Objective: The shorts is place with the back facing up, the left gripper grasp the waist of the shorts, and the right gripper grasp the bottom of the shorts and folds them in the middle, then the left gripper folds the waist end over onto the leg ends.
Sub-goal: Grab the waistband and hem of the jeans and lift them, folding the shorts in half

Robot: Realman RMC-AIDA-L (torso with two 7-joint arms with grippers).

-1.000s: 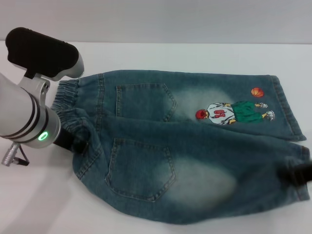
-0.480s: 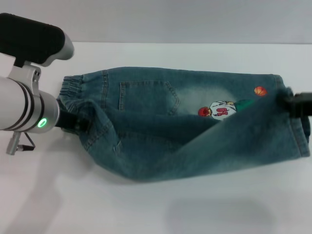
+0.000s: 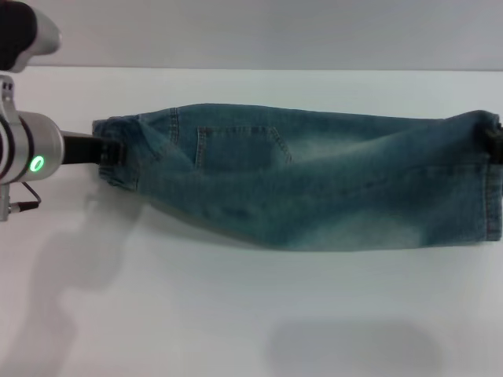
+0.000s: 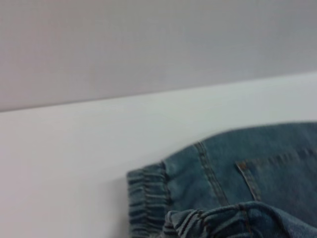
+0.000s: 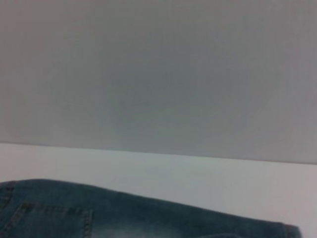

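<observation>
Shorts [image 3: 314, 188] being folded lengthwise, cartoon print hidden

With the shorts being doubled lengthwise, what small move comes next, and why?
Probably carry the near leg further back over the far leg: the near leg is still held up, the left claw holds the waist, the right claw the hem, and the near layer looks slack.

left gripper [image 3: 108, 151] clamped — right gripper [image 3: 495, 144] edge-hidden

Faded blue denim shorts [image 3: 314, 188] are being folded lengthwise, a long band across the far half of the white table [image 3: 236, 314]. Gathered waistband [image 3: 118, 153] toward the left edge, leg hems [image 3: 491, 196] at the right edge. One back pocket faces up.
</observation>
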